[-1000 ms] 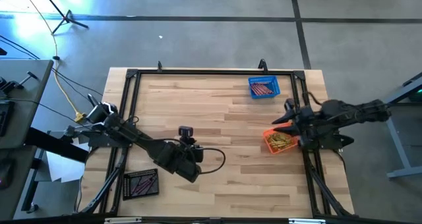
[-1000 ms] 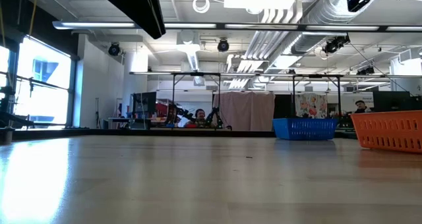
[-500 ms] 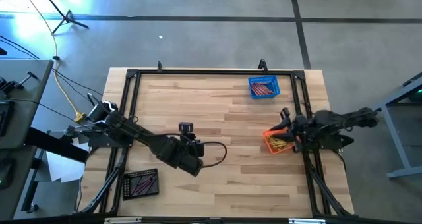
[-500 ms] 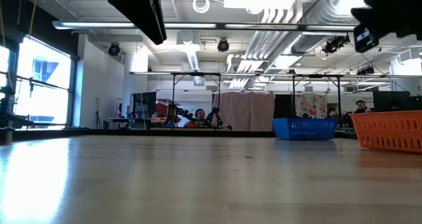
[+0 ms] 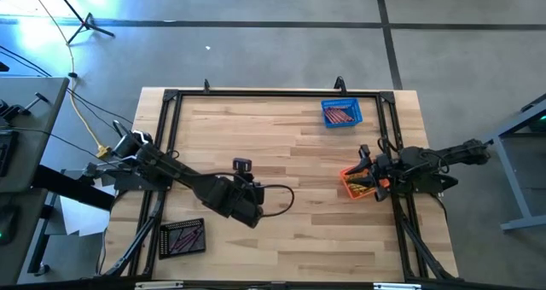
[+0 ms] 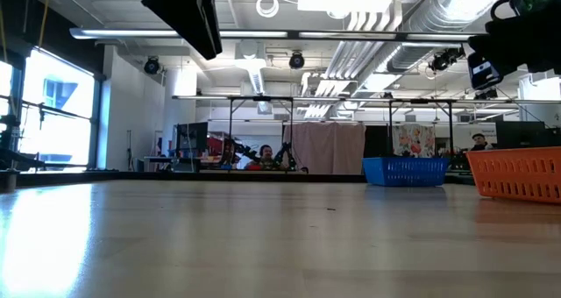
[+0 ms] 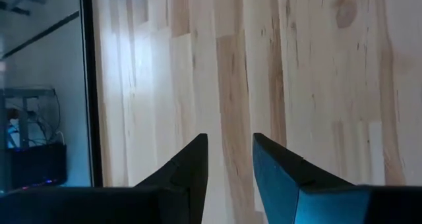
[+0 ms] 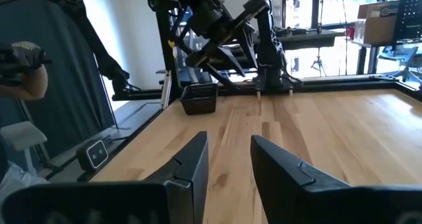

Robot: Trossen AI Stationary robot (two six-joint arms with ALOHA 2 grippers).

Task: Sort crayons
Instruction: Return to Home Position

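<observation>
The crayons lie in three small mesh baskets. Red-orange ones are in the blue basket (image 5: 341,113) at the far right. Yellow ones are in the orange basket (image 5: 358,184) at the right. Purple-maroon ones are in the black basket (image 5: 182,237) at the near left. I see no loose crayon on the table. My left gripper (image 5: 247,209) hangs over bare wood left of centre, pointing down, open by a narrow gap and empty (image 7: 227,141). My right gripper (image 5: 365,166) is above the orange basket, pointing level toward the table's left, open by a narrow gap and empty (image 8: 227,140).
A black metal frame (image 5: 256,94) runs around the tabletop. A small black device (image 5: 241,165) stands near the table's middle, on the left arm. The low view shows the blue basket (image 6: 405,170) and the orange basket (image 6: 517,175) at the right. The wood between the baskets is bare.
My right arm has moved down. Its gripper has come down over the orange basket and now shows at the low view's top right. My left gripper has barely moved.
</observation>
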